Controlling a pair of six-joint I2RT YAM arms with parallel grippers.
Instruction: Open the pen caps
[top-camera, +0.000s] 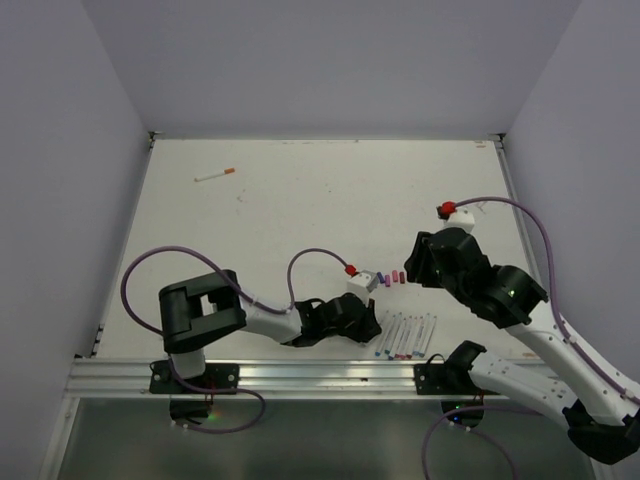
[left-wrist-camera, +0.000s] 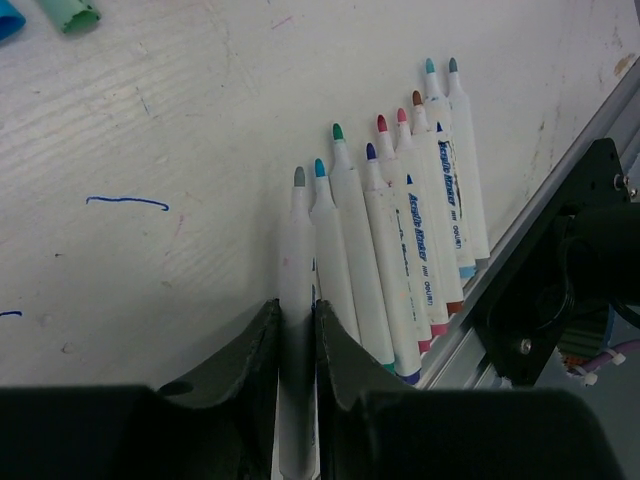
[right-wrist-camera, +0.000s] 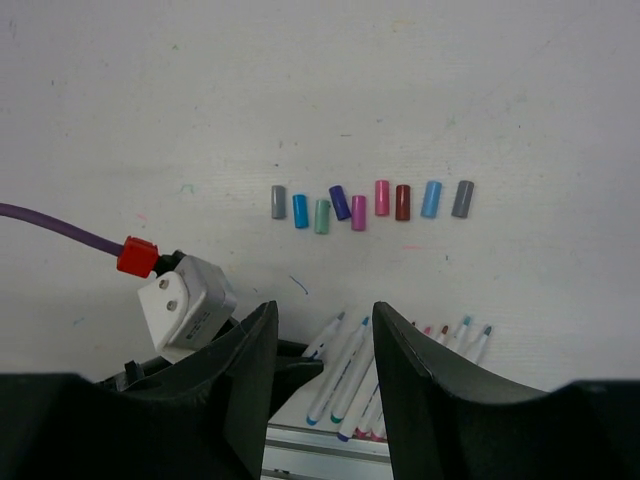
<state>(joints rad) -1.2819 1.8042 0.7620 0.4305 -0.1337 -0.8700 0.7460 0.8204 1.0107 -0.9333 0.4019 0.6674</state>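
In the left wrist view my left gripper (left-wrist-camera: 297, 320) is shut on a white pen with a bare grey tip (left-wrist-camera: 297, 245), at the left end of a row of several uncapped pens (left-wrist-camera: 400, 240). In the top view this gripper (top-camera: 372, 322) sits low by the pens (top-camera: 405, 337) near the front rail. Several loose pen caps (right-wrist-camera: 370, 202) lie in a row, grey, blue, green, purple, pink, dark red; they also show in the top view (top-camera: 392, 278). My right gripper (right-wrist-camera: 325, 340) is open and empty, held above the table behind the caps (top-camera: 415, 262). A capped pen with an orange cap (top-camera: 214, 175) lies at the far left.
The metal front rail (left-wrist-camera: 560, 190) runs just beside the pen row. The left wrist's white camera box (right-wrist-camera: 185, 305) with its purple cable sits left of the right fingers. White walls close in the table on three sides. Small ink marks (left-wrist-camera: 127, 202) dot the table.
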